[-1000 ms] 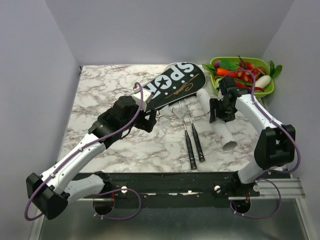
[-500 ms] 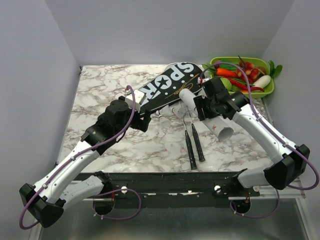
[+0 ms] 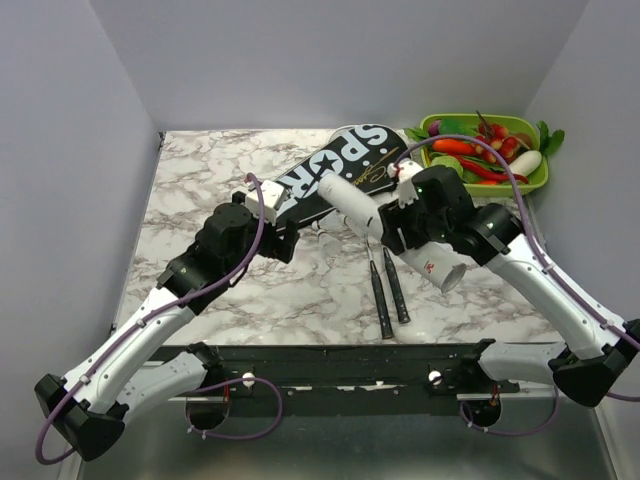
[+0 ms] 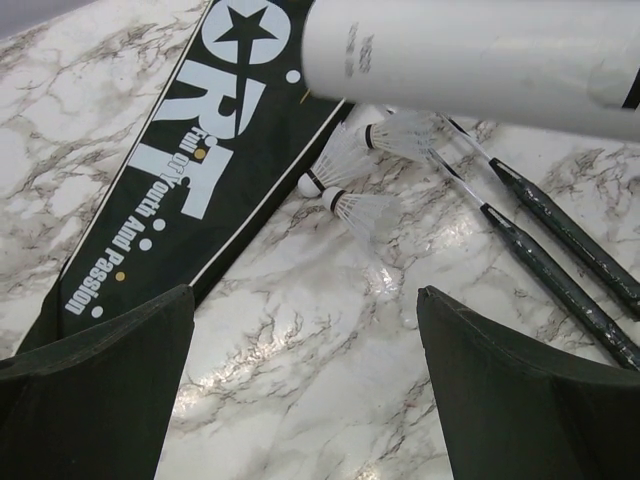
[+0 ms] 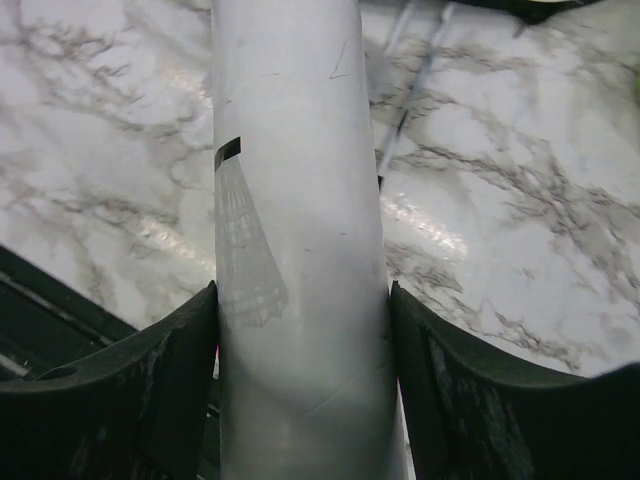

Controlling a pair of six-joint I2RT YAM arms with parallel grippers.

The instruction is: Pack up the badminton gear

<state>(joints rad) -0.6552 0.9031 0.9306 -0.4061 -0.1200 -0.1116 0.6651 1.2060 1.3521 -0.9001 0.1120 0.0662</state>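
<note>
So the right jaws are clamped around a white tube [image 3: 350, 205], holding it slanted in the air above the rackets [image 3: 380, 295]. The left jaws are spread wide, hovering high over the bench [image 3: 200, 190] by the narrow end of the cover [image 3: 335, 175]. The cover lies diagonally toward the back. The rackets' handles are nearer the front, with a few shuttlecocks [image 4: 350, 185] loose by the shafts.
</note>
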